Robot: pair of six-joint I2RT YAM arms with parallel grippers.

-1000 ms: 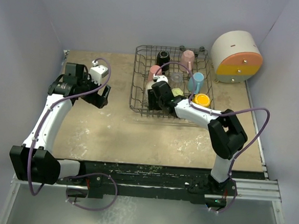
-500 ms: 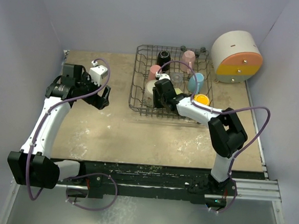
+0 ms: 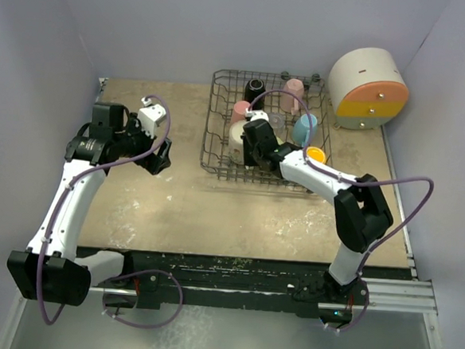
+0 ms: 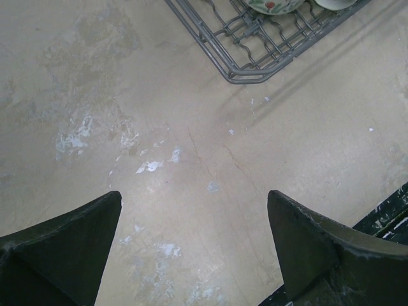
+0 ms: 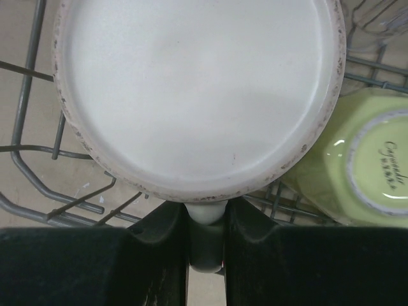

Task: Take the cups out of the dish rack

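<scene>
The grey wire dish rack [image 3: 215, 117] stands at the back middle of the table. My right gripper [image 3: 250, 148] is inside its front left part, shut on the handle [image 5: 205, 214] of an upside-down white cup [image 5: 197, 89], also seen from the top [image 3: 236, 136]. A pale yellow-green cup [image 5: 357, 159] lies beside it. The rack also holds a black mug [image 3: 254, 90], a pink mug [image 3: 293, 89], a salmon tumbler [image 3: 240, 111], a clear glass [image 3: 274, 121], a light blue cup [image 3: 305, 129] and a yellow-orange cup [image 3: 314, 155]. My left gripper [image 3: 160, 157] is open and empty over the table left of the rack [image 4: 194, 194].
A round cream, orange and yellow drawer box [image 3: 369, 87] stands at the back right beside the rack. The rack's near corner [image 4: 255, 60] shows at the top of the left wrist view, over bare, scuffed tabletop [image 4: 191, 146]. Walls close the left, back and right sides.
My right gripper has moved a little farther back in the rack, with the white cup in it. My left arm has risen slightly.
</scene>
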